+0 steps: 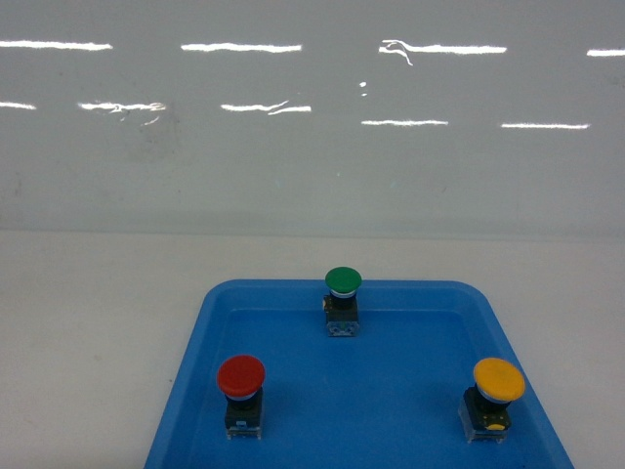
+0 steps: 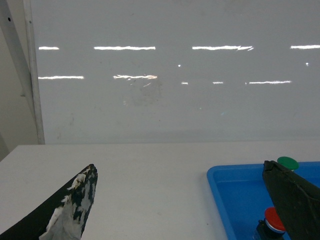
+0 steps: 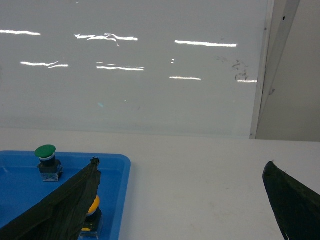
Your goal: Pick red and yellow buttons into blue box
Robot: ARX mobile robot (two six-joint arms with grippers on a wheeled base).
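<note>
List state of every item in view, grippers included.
red button: upright in tray, untouched
yellow button: upright in tray, untouched
green button: upright at tray's far edge
blue tray: flat on table
left gripper: open, empty
right gripper: open, empty

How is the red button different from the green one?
The red button has a red cap; the green button has a green one. Red stands at the tray's near left, green at its far edge, in the middle. Red looks bigger, being closer. Both stand upright on dark boxy bases.
</note>
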